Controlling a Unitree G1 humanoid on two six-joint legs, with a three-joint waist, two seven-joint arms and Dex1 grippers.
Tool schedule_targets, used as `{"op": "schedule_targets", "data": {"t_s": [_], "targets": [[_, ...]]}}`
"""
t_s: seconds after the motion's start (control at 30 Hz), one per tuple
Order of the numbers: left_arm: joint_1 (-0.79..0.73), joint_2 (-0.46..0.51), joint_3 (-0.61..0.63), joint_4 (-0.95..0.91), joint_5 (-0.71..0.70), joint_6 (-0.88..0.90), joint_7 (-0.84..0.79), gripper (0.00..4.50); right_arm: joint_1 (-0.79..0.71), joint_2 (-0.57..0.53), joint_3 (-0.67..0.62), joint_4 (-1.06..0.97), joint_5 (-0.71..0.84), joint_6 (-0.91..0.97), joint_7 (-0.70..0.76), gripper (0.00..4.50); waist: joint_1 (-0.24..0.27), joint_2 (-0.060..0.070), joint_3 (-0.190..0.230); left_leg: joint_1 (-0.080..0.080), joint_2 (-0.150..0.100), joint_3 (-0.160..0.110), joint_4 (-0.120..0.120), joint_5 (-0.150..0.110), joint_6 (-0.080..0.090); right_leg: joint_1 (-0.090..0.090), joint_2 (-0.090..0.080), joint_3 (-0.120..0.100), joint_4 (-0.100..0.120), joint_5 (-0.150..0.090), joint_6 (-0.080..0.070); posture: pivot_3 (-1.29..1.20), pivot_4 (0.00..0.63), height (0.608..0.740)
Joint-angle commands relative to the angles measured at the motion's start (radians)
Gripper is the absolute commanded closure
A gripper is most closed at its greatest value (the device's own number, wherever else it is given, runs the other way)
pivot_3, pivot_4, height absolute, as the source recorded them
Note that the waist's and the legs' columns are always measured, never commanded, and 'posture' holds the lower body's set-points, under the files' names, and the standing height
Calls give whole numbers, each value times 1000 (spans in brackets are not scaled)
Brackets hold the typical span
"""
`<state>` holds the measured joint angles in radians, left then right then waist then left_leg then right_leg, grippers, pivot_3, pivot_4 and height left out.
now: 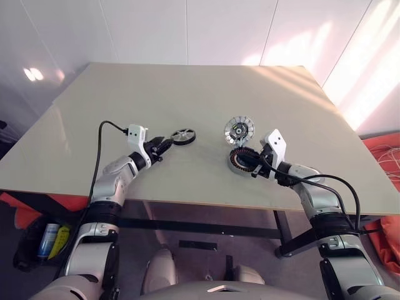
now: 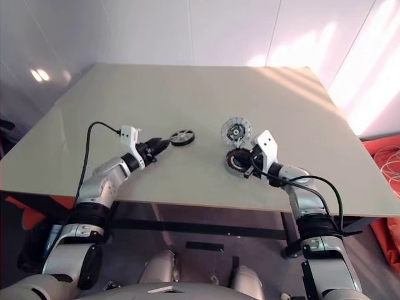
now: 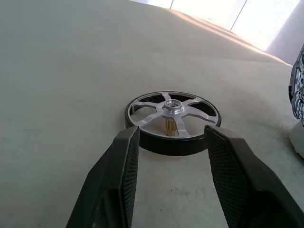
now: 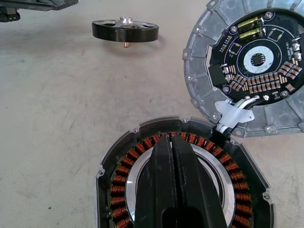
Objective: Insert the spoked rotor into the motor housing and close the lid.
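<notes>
- Two tools are at work. The left tool [image 3: 171, 142] has its fingers spread, one on each side of the near rim of the one spoked rotor [image 3: 173, 121], holding nothing.
- The rotor lies flat on the counter [image 1: 187, 94], resting on a short brass-coloured pin under its hub; nothing stands between it and the left tool.
- The right tool [image 4: 173, 152] has its fingers pressed together and hangs over the open middle of the one motor housing [image 4: 118, 166], inside its ring of coppery windings.
- One lid [image 4: 204, 71] stands open just beside the housing, joined to it by pale wires, its circuit face showing.
- Rotor and housing lie well apart.
</notes>
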<state>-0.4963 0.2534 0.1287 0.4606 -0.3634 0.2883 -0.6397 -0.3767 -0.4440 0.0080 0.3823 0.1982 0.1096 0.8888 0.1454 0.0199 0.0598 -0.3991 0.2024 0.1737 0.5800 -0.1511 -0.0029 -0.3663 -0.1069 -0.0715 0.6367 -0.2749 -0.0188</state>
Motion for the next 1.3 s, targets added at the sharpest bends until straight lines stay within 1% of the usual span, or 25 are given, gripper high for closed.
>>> {"op": "schedule_targets", "data": {"t_s": [0.03, 0.3, 0.63, 0.83, 0.93, 1.03, 1.2, 1.3], "targets": [[-36, 20, 22, 13, 2, -37, -11, 2201, -7, -14, -6, 1, -5, -2, -6, 4479, 0, 0, 0, 0, 0, 0, 0, 0, 0, 0, 0, 0, 0, 0, 0, 0, 0, 740], [-49, 15, 31, 38, -2, -48, 3, 2201, -64, -46, -47, -94, 35, 11, -3, 4479, 1, 0, 0, -2, 0, 0, 0, 0, 0, -2, 0, 0, 0, 0, 0, 0, 0, 740], [-38, 8, 66, 14, -14, -23, 59, 2201, -80, -68, -56, -107, 31, 19, 3, 4479, 1, 0, 0, -3, 0, 0, -1, 0, 0, -3, 0, 0, 0, 0, 0, 0, 0, 740], [-34, 10, 61, 0, -14, -17, 63, 2201, -28, -28, -26, -88, 31, 40, 10, 4479, 1, -1, 0, -3, 0, 0, -1, 0, 0, -3, 0, 0, 0, 0, 0, 0, 0, 740], [-33, 13, 61, -7, -14, -13, 66, 2201, 25, 0, 9, -62, 3, 37, 6, 4479, 1, -1, 0, -3, 0, 0, -1, 0, 0, -3, 0, 0, -1, 0, 0, 0, 0, 740], [-32, 17, 61, -13, -12, -11, 68, 2201, 38, 10, 12, -49, -4, 30, -4, 4479, 0, -2, 0, -2, 0, 0, -1, 0, 0, -2, 0, 1, -1, 0, 0, 0, 0, 740], [-39, 20, 60, -12, -10, -8, 72, 2201, -8, -17, -21, -41, 0, 17, -17, 4479, -1, -3, -1, 1, 0, 0, -1, 0, 0, 0, 0, 1, -1, 0, 0, 0, 0, 740], [-40, 19, 59, -13, -10, -7, 74, 2201, -37, -35, -37, -76, 16, 20, -13, 4479, -1, -4, -1, 0, 0, 0, -1, 0, 0, -1, 0, 2, -1, 0, 0, 0, 0, 740]]}}
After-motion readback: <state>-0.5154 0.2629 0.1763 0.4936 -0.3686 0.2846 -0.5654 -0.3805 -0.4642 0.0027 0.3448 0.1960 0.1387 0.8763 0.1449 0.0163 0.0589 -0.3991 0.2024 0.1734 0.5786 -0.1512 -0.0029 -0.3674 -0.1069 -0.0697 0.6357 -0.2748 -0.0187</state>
